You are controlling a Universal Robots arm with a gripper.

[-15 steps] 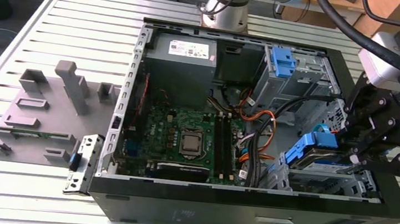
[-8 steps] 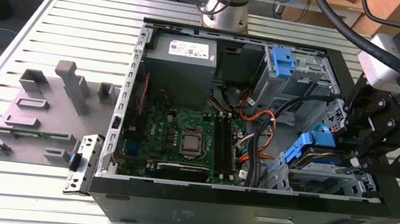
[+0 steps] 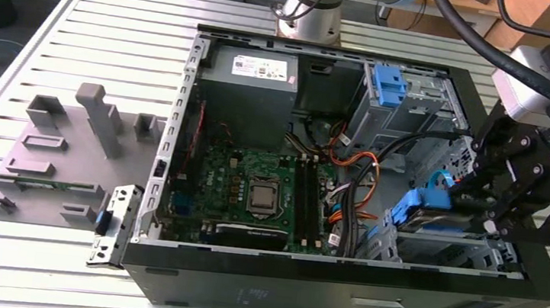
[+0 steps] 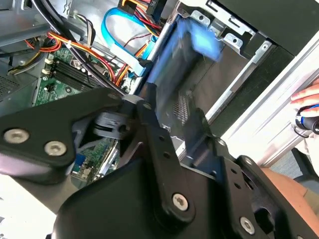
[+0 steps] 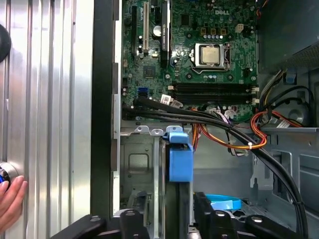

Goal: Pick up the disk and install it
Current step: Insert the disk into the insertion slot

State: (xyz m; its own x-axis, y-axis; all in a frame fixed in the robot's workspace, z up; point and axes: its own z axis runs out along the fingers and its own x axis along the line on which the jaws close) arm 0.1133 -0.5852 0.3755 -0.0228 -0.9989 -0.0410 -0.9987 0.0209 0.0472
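The disk [image 3: 431, 203] stands on edge in its blue carrier, let go by my gripper [image 3: 459, 208], which is open around it. It is just above the drive cage [image 3: 449, 253] at the front corner of the open computer case [image 3: 343, 288], on the exterior view's right. In the first wrist view the disk [image 5: 179, 164] shows edge-on between the two black fingers [image 5: 133, 219], over the metal bay [image 5: 137, 164]. In the second wrist view the disk [image 4: 187, 55] is blurred, sloping down into the bay [image 4: 224, 74], with my gripper [image 4: 174, 132] open around its near end.
Inside the case lie the motherboard [image 3: 250, 193], the grey power supply [image 3: 252, 75], a blue bracket [image 3: 388, 85] and bundled cables [image 5: 234, 134] beside the bay. A person's hand [image 5: 10, 199] rests on the slatted table [image 3: 83, 34]. A grey fixture plate [image 3: 49, 161] lies at the exterior view's left.
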